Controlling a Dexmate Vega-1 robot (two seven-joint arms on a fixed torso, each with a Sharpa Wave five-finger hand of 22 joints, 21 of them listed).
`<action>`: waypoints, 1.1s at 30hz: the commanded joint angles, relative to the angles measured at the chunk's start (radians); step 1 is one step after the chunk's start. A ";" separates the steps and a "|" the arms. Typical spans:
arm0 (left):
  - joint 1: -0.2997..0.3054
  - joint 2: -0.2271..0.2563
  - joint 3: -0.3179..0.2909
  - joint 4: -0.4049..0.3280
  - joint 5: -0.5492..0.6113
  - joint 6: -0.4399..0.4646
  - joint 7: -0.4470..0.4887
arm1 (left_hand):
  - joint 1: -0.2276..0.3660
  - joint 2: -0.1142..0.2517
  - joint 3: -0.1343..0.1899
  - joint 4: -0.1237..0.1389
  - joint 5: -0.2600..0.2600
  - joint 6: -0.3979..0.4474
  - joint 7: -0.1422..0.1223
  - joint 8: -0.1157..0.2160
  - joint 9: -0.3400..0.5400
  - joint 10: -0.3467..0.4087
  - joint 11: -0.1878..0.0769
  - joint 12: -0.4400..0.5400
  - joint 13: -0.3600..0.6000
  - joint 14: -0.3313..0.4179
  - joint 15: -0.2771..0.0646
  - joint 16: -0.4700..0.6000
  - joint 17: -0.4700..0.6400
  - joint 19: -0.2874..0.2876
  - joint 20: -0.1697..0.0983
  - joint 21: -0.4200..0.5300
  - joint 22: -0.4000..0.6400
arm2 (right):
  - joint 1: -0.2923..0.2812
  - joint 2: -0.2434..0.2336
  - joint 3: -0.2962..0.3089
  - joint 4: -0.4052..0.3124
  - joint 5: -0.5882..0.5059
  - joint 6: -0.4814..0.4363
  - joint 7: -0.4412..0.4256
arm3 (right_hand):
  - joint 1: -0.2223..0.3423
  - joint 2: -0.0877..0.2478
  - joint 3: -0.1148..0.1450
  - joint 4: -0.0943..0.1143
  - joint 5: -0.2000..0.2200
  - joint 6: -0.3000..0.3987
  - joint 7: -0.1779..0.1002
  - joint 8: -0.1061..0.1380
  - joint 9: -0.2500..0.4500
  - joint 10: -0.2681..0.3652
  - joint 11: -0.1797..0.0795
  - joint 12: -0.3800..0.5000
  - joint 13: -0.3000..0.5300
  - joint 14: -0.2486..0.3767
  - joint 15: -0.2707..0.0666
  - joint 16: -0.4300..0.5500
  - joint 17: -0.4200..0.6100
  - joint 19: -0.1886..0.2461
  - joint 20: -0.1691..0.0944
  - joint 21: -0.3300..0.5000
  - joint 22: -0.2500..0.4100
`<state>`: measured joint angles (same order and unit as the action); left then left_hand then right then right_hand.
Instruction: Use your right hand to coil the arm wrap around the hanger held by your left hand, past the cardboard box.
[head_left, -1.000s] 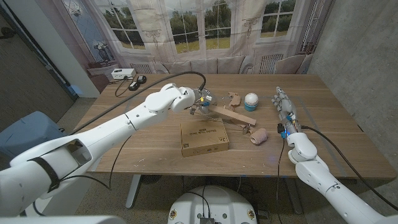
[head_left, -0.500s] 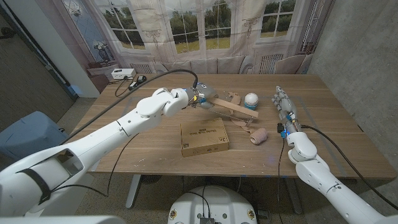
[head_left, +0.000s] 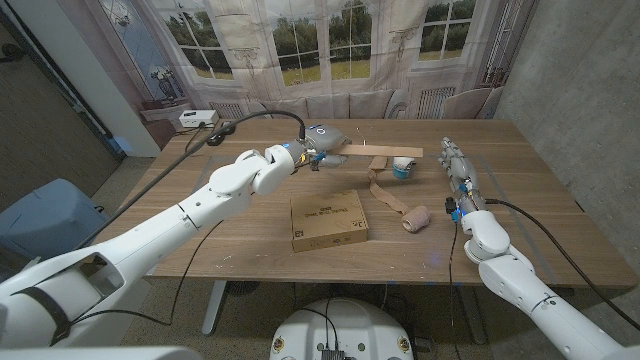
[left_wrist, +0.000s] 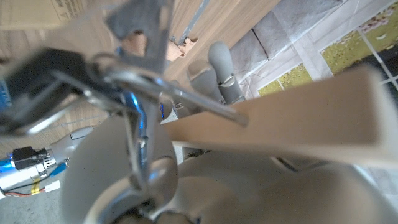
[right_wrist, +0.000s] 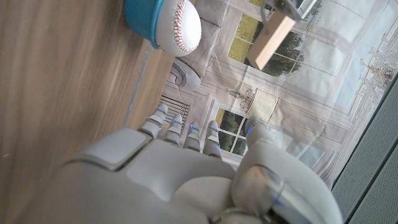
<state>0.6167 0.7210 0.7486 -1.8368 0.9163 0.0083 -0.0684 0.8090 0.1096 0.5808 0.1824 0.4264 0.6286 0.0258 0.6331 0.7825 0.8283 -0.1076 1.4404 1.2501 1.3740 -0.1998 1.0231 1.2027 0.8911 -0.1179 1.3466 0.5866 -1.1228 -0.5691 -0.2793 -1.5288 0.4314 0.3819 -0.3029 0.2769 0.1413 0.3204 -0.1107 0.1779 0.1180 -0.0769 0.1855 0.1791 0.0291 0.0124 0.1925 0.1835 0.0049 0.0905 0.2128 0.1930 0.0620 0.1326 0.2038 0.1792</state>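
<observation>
Left hand (head_left: 322, 146): grips wooden hanger (head_left: 380, 152) raised beyond cardboard box (head_left: 328, 221); fingers mostly hidden. Arm wrap (head_left: 402, 210): one end lies on table. Right hand (head_left: 456, 167): empty, fingers extended together.

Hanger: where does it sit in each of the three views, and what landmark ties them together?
Head view: hanger held level beyond the cardboard box.
Left wrist view: pale bar running out across the backdrop.
Right wrist view: its blunt end, past the baseball.
Shared landmark: the painted window backdrop.
</observation>
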 joint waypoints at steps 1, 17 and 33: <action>0.045 0.020 -0.047 -0.031 -0.068 0.008 0.075 | -0.065 0.041 0.017 0.005 0.010 0.002 0.006 0.020 0.021 -0.009 -0.006 0.031 0.000 0.011 -0.001 0.012 -0.001 0.011 -0.035 0.010 0.009 | -0.039 -0.054 0.000 -0.104 -0.096 -0.097 -0.080 | 0.014 -0.004 0.009 -0.005 0.007 0.010 0.006 0.002 0.001 0.008 -0.004 0.004 0.004 -0.009 0.001 -0.002 0.002 -0.004 -0.002 0.001 0.002; 0.062 0.061 -0.087 -0.119 -0.087 0.083 -0.033 | -0.120 0.046 0.043 -0.001 0.034 0.009 0.026 0.086 0.088 -0.020 -0.011 0.128 -0.001 0.025 0.001 0.043 -0.004 0.021 -0.035 0.022 0.008 | -0.169 -0.151 0.048 -0.308 -0.221 -0.243 -0.177 | 0.026 -0.015 0.011 -0.017 0.008 0.010 0.009 0.002 0.002 0.012 0.000 0.004 0.004 -0.015 0.003 -0.007 0.000 -0.009 0.001 -0.001 0.001; 0.065 0.080 -0.119 -0.162 -0.163 0.108 -0.104 | -0.145 0.036 0.056 -0.005 0.043 0.017 0.023 0.101 0.083 -0.014 -0.015 0.140 -0.001 0.017 0.005 0.057 -0.014 0.002 -0.027 0.023 0.001 | -0.300 -0.261 0.095 -0.528 -0.336 -0.479 -0.196 | 0.034 -0.030 0.009 -0.027 0.007 0.009 0.007 0.002 0.002 0.022 -0.008 0.006 0.005 -0.013 -0.007 -0.007 -0.001 -0.010 -0.007 -0.002 0.001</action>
<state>0.6780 0.7871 0.6478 -1.9693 0.7899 0.0951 -0.1289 0.7221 0.1017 0.6249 0.1739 0.4592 0.6247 0.0322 0.7220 0.8619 0.8104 -0.1201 1.5757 1.2483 1.3901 -0.1942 1.0767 1.1871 0.8982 -0.1219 1.3659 0.5882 -1.3343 -0.7592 -0.2178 -1.9139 0.1689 0.0434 -0.4807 0.3031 0.1150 0.3277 -0.1339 0.1819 0.1235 -0.0714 0.1855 0.1791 0.0398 0.0016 0.1925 0.1835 -0.0094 0.0836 0.2070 0.1907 0.0530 0.1237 0.2038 0.1768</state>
